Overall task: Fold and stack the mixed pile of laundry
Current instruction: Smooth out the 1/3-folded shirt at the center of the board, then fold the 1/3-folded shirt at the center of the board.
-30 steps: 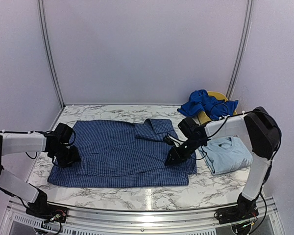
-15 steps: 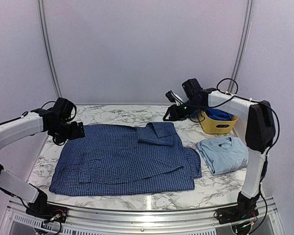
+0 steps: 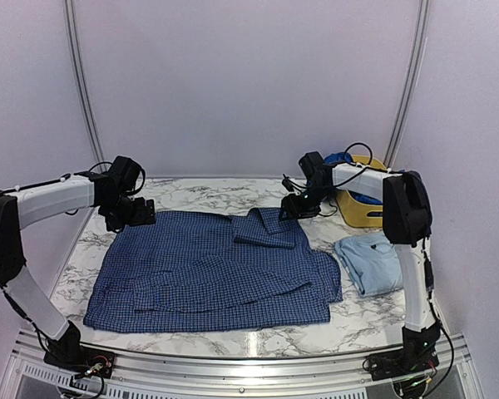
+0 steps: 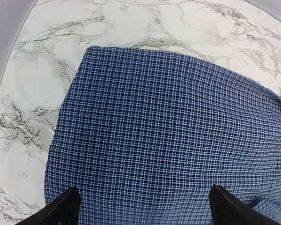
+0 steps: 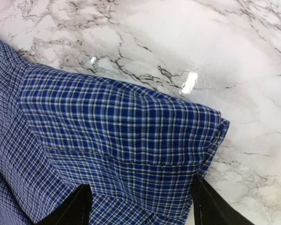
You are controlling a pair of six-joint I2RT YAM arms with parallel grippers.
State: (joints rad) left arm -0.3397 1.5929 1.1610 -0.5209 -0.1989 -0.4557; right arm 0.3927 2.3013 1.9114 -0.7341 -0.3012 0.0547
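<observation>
yellow basket (image 3: 364,214) beside sky-blue t-shirt (image 3: 373,263)

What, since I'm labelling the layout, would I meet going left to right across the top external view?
Left gripper → right gripper → yellow basket. The checked shirt spreads below both grippers and the pale blue T-shirt overlaps the basket's span, so neither is ranked.

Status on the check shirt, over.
Left gripper open, right gripper open, both empty. Check shirt spread on the table. Nothing lying on it.
</observation>
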